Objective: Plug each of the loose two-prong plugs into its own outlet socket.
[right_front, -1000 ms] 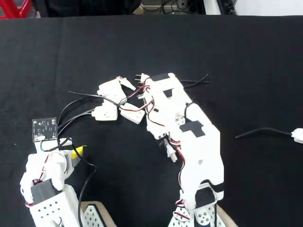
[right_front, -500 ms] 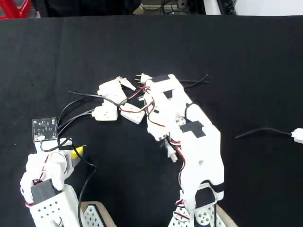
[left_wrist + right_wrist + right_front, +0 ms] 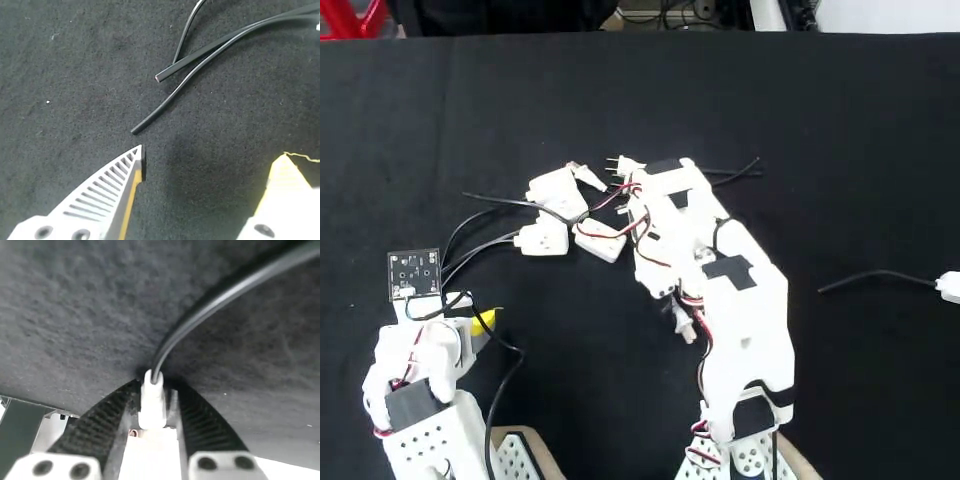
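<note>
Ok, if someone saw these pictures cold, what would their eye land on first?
Probably the big white right arm stretched across the middle of the black table, with the right hand shut on a white plug trailing a black cord. Just beside it lies a cluster of white outlet sockets, and the left hand hangs open over two loose cord ends.

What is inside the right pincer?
A white plug with its black cable, clamped in the right pincer. From the wrist its prongs are covered.
</note>
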`<state>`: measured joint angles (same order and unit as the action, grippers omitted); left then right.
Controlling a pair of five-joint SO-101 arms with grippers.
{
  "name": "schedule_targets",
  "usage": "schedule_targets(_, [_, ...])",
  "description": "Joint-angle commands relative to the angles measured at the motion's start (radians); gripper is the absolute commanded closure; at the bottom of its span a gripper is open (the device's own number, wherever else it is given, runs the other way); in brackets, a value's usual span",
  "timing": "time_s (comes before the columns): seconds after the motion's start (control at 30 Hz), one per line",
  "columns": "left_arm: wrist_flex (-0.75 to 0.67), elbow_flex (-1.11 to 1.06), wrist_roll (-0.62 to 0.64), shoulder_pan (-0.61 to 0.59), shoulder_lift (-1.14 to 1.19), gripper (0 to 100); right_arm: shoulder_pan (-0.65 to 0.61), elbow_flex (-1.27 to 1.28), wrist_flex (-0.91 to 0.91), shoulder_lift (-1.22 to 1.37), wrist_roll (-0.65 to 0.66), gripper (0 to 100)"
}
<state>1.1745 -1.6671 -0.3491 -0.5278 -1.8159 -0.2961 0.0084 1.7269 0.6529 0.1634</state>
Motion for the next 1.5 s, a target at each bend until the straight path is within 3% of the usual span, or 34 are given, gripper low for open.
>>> schedule_targets(0.0, [-0.005, 0.005, -0.012, -0.01, -0.003, 62, 0.035, 0.036, 0.032, -0.005, -0.034, 93.4])
schedule_targets(0.2, [-0.006, 0.005, -0.012, -0.008, -0.003, 62, 0.032, 0.041, 0.008, -0.108, -0.103, 95.7])
schedule_targets(0.47, [-0.005, 0.005, -0.012, -0.008, -0.003, 62, 0.031, 0.209, -0.012, -0.526, -0.103, 95.9])
schedule_targets(0.6, [-0.003, 0.005, -0.012, -0.008, -0.003, 62, 0.029, 0.283, -0.115, -0.742, -0.109, 95.9])
schedule_targets(0.8, [-0.003, 0.005, -0.012, -0.008, -0.003, 62, -0.009, 0.374, -0.377, -1.003, -0.213, 95.9])
schedule_targets(0.97, [-0.005, 0.005, -0.012, -0.008, -0.003, 62, -0.212, 0.496, -0.629, -1.129, -0.33, 96.0])
schedule_targets(1.13, [-0.006, 0.005, -0.012, -0.008, -0.003, 62, -0.374, 0.607, -0.927, -1.15, -0.428, 96.0])
schedule_targets(1.37, [0.0, 0.015, -0.005, -0.004, -0.005, 62, -0.454, 0.774, -1.375, -1.15, -0.565, 96.0])
schedule_targets(1.47, [0.002, 0.016, -0.002, 0.054, -0.005, 62, -0.466, 0.877, -1.542, -1.156, -0.598, 96.6])
